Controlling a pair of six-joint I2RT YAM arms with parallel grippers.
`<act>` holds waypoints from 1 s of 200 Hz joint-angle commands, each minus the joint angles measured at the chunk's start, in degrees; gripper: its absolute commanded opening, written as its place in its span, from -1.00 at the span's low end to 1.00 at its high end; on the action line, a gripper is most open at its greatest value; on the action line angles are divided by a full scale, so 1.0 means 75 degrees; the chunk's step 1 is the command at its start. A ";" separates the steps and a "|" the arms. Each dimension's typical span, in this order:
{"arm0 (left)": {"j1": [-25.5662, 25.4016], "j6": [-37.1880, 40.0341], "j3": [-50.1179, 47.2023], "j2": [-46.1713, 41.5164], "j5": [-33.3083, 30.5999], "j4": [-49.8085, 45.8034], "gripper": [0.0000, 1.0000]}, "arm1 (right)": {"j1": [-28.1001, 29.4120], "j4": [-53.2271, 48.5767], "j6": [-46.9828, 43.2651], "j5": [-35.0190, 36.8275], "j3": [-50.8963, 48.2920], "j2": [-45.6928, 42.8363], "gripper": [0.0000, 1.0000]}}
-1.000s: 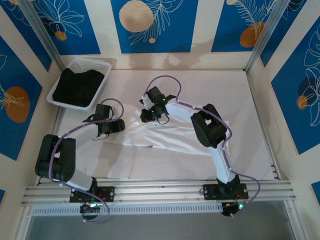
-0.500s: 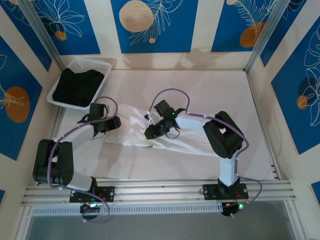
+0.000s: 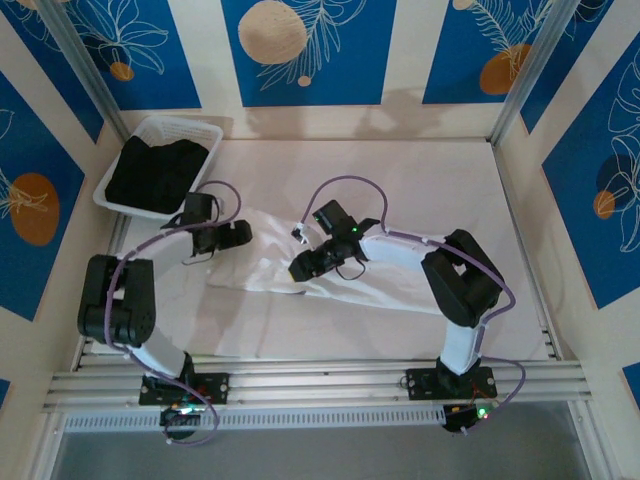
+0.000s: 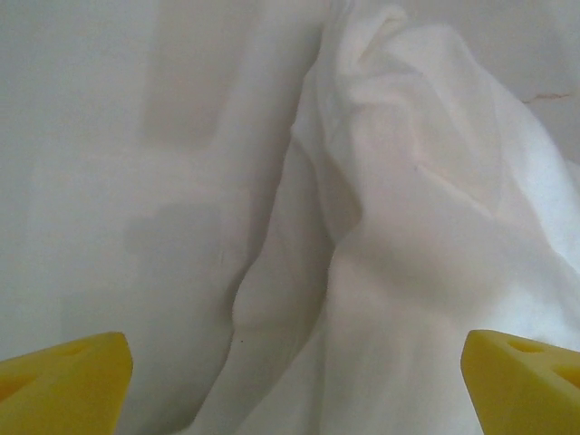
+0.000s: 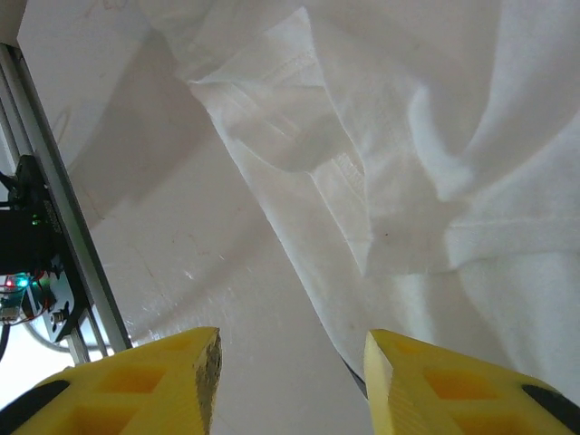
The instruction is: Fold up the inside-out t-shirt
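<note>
Hovering, left gripper (image 4: 294,381) and right gripper (image 5: 292,381) both open and empty, we judged the rumpled white t-shirt (image 4: 426,227) beyond our fingers (image 5: 145,385) needed gripping, then spreading flat.

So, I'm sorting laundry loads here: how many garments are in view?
2. The white t-shirt lies crumpled mid-table; a black garment sits in the white basket at the far-left corner. More could be hidden under it.
</note>
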 commanded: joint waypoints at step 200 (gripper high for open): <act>-0.0603 0.0618 0.0228 -0.0078 -0.0675 -0.0617 -1.00 | -0.0666 -0.0034 0.0242 0.0566 -0.0793 -0.1344 -0.10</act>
